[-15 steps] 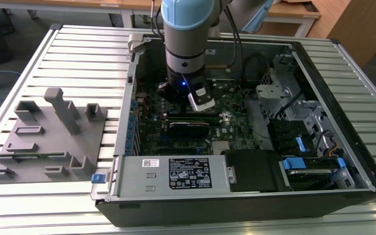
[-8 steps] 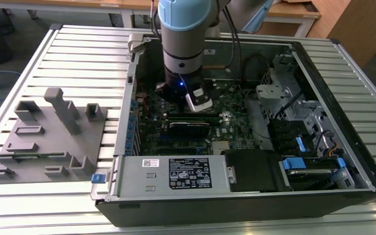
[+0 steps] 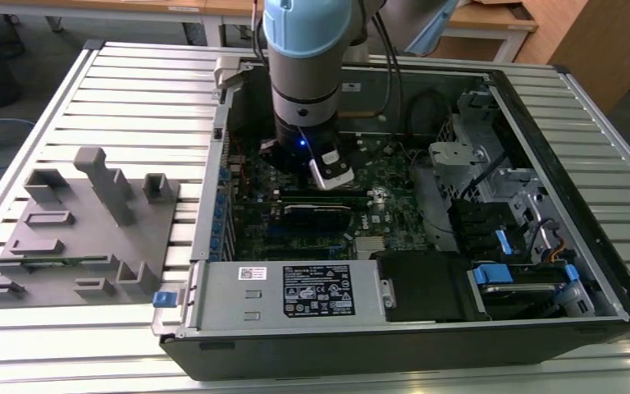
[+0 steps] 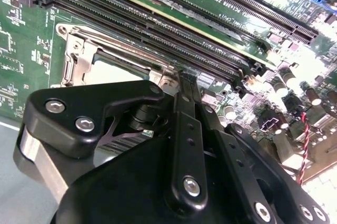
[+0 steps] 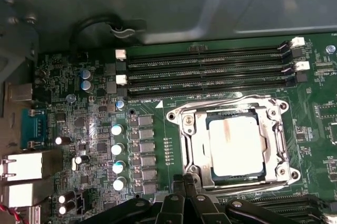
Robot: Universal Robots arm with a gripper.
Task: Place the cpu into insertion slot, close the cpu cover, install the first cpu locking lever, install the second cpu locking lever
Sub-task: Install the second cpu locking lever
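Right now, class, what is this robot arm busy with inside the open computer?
A single robot arm reaches down into an open computer case lying on a slatted table. Its gripper sits low over the motherboard, right at the edge of the processor socket. The cpu already lies in the socket, and the cpu cover, a silvery frame, lies down around it. In the first wrist view the gripper's tips meet at the socket's edge, apparently working there.
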